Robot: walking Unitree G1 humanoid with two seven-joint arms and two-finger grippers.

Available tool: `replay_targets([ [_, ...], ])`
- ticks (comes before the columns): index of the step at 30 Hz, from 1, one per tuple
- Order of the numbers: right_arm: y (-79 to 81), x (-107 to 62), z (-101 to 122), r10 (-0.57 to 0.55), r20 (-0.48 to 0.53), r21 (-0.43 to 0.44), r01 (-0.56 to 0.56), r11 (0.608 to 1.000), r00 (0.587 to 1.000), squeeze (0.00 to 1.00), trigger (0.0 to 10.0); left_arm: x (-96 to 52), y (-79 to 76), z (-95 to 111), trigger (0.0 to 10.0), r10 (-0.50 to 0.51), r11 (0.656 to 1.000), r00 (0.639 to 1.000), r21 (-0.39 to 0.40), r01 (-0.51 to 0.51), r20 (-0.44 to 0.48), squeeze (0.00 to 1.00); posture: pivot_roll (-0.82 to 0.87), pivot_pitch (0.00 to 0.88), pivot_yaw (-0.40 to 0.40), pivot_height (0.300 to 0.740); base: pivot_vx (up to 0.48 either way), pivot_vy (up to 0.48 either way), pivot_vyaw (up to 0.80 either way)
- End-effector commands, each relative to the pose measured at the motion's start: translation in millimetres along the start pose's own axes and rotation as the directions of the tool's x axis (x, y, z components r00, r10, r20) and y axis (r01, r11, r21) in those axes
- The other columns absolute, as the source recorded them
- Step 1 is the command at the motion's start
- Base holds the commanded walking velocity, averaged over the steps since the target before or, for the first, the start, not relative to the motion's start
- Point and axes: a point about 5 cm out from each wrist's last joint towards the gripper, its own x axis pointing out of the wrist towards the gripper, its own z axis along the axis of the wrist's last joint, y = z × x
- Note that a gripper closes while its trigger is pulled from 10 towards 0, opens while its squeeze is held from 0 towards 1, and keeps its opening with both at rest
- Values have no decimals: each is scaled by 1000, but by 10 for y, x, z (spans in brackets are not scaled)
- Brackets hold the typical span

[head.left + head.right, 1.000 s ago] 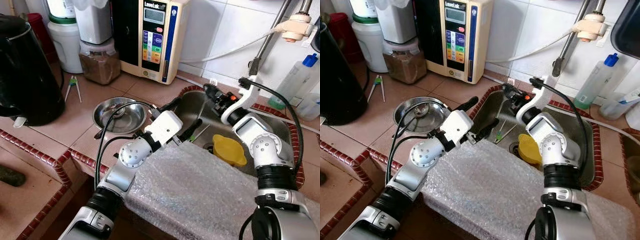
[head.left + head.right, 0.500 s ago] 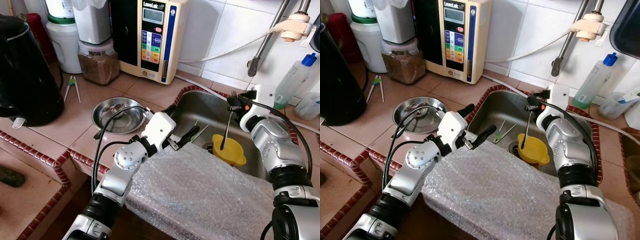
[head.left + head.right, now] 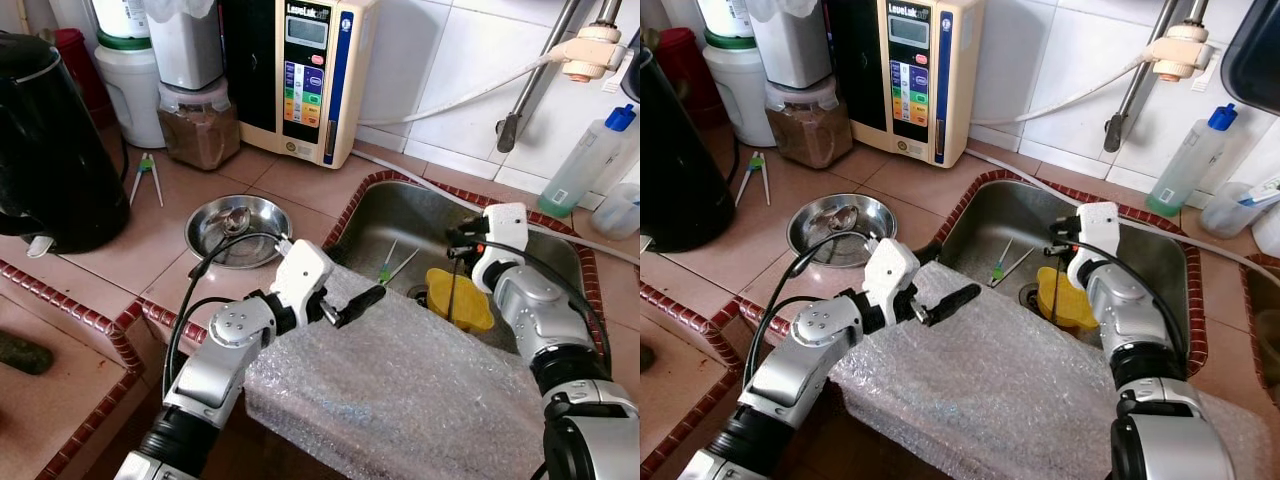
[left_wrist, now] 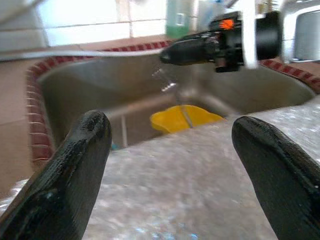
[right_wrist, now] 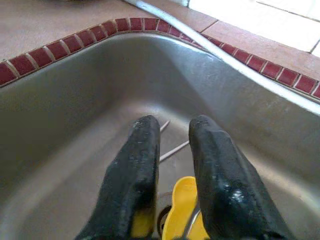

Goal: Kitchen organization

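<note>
A steel sink (image 3: 395, 215) holds a yellow cup (image 3: 468, 302) near the drain. My right gripper (image 3: 458, 240) hangs just above the cup, shut on a thin metal utensil (image 3: 452, 290) whose lower end hangs down at the cup. In the right wrist view its fingers (image 5: 145, 165) stand close together over the cup (image 5: 182, 210). My left gripper (image 4: 169, 127) is open above the bubble wrap (image 3: 420, 380) on the sink's near edge, holding nothing. Two green-tipped sticks (image 3: 390, 268) lie on the sink floor.
A steel bowl (image 3: 240, 230) with a spoon sits on the tiled counter left of the sink. A black kettle (image 3: 50, 140), jars and a water machine (image 3: 305, 70) stand behind it. Small tongs (image 3: 148, 175) lie nearby. A bottle (image 3: 588, 165) stands at the back right.
My right gripper came down and nearer with the utensil, lowering it at the yellow cup. My left gripper drew back from the sink onto the bubble wrap.
</note>
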Motion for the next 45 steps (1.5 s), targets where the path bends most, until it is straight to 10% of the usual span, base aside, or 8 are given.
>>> replay_targets([
  [1,-4,-15,-61,5,-16,-11,-5,1000,1000,1000,10000,6,-60,3,10000,-40,999,999,-4,40,-14,1000,-38,0,-46,740,0,0,0],
  [14,63,1,-60,36,14,11,-36,999,999,1000,10000,-15,-37,9,10000,-27,1000,998,-2,27,-54,1000,-40,0,-46,740,0,0,0],
  [21,254,15,-6,144,62,69,-148,987,988,1000,10000,-8,179,109,10000,143,989,990,37,-142,-12,1000,-38,0,-48,740,0,0,0],
  [25,473,-17,68,254,119,51,-261,964,960,1000,10000,-73,438,206,10000,342,938,939,44,-344,46,1000,-35,0,-52,740,0,0,0],
  [45,930,-256,159,479,185,51,-495,867,858,1000,10000,-370,1180,181,10000,707,707,703,74,-703,-72,1000,-27,0,-30,740,0,0,0],
])
